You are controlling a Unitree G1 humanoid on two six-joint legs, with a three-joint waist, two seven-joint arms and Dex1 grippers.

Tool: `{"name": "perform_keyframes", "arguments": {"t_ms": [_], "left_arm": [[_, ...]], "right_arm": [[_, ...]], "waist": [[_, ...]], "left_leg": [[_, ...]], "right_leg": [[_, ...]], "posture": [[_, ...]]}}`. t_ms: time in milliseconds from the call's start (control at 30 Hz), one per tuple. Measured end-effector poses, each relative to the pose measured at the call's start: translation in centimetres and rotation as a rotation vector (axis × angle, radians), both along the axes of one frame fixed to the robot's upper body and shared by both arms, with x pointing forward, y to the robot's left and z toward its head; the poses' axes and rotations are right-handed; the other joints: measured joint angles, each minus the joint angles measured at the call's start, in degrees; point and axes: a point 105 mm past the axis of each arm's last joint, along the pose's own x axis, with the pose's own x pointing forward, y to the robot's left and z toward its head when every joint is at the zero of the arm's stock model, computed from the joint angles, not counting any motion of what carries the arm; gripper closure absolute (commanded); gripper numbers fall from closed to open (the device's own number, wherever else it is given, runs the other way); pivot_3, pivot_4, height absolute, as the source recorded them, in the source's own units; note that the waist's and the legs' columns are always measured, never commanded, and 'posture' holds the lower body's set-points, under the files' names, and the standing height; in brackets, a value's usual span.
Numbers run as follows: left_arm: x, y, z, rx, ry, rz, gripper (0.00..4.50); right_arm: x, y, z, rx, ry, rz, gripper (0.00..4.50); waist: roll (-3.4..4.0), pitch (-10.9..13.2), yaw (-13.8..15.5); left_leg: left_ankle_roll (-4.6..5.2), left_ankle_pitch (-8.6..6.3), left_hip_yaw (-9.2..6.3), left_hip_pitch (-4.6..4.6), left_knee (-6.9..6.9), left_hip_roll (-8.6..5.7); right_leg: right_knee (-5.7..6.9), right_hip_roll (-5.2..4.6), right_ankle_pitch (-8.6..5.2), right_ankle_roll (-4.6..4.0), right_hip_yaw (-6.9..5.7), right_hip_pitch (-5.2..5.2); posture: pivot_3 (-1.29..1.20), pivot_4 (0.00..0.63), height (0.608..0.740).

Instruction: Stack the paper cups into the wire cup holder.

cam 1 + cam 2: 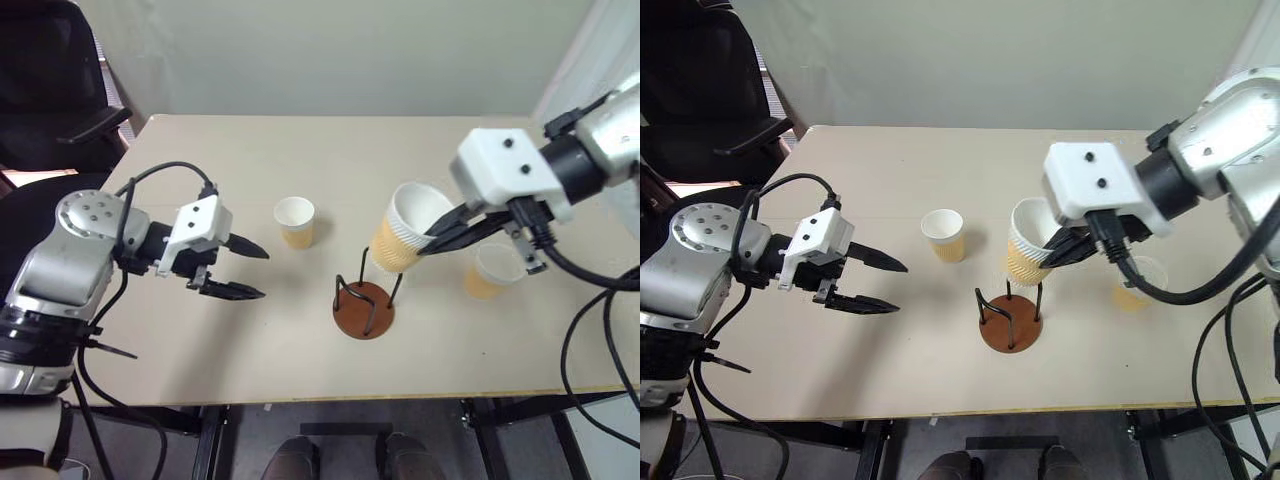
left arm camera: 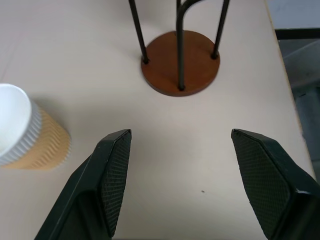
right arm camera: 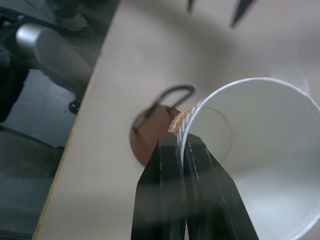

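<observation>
So we've got the table (image 1: 300, 370) with the wire cup holder (image 1: 364, 308) near its front edge. Our right gripper (image 1: 432, 240) pinches a paper cup (image 1: 403, 238) by its rim, tilted just above the holder. Our left gripper (image 1: 250, 271) hangs wide open and empty, left of the holder.

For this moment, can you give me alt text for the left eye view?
The right gripper pinches the rim of a tilted paper cup just above the wire cup holder on a beige table. Two more paper cups stand on the table, one left of the holder, one right. The left gripper hovers open, empty.
</observation>
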Motion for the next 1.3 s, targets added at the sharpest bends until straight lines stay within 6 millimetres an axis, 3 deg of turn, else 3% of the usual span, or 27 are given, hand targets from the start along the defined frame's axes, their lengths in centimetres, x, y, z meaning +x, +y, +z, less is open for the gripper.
{"name": "perform_keyframes", "arguments": {"t_ms": [400,633,833,1100,1200,1300], "left_arm": [[0.2,-0.3,0.5,-0.019,-0.015,-0.01,1.06],[0.7,-0.4,3.6,-0.146,-0.085,0.043,1.06],[1.1,0.0,4.5,-0.186,-0.097,0.088,1.06],[1.4,1.7,7.2,-0.257,-0.157,0.167,1.06],[1.5,2.1,7.1,-0.256,-0.154,0.182,1.06],[1.5,2.2,7.1,-0.255,-0.155,0.184,1.06]], "right_arm": [[1.3,0.9,-2.9,-0.072,-0.024,0.056,4.47],[1.4,1.0,-3.7,-0.098,-0.039,0.083,4.47],[1.5,1.2,-4.4,-0.116,-0.031,0.101,4.47],[1.8,1.4,-4.8,-0.124,-0.046,0.104,4.47],[1.9,1.4,-5.0,-0.123,-0.044,0.105,3.91],[2.0,1.5,-5.1,-0.12,-0.049,0.1,2.98]], "waist": [[-0.01,-0.01,-0.03],[-0.02,-0.01,-0.06],[-0.02,-0.01,-0.07],[-0.02,-0.01,-0.1],[-0.02,-0.01,-0.09],[-0.02,-0.01,-0.1]], "left_leg": [[0.0,0.02,0.04,-0.06,0.01,0.0],[0.01,0.04,0.06,-0.05,0.02,0.01],[0.02,0.08,0.05,-0.05,0.04,0.01],[0.02,0.08,0.06,-0.05,0.04,0.01],[0.03,0.09,0.05,-0.05,0.05,0.01],[0.03,0.09,0.06,-0.05,0.06,0.01]], "right_leg": [[-0.1,0.0,0.09,0.16,-0.01,-0.01],[-0.09,0.0,0.1,0.17,-0.01,0.0],[-0.06,0.0,0.1,0.17,-0.01,0.0],[-0.08,0.0,0.1,0.17,-0.01,0.0],[-0.09,0.0,0.1,0.17,-0.02,0.01],[-0.09,0.0,0.1,0.17,-0.01,0.01]], "posture": [[0.0,0.15,0.74],[0.0,0.15,0.74],[0.0,0.15,0.74],[0.0,0.15,0.74],[0.0,0.15,0.74],[0.0,0.15,0.74]]}}
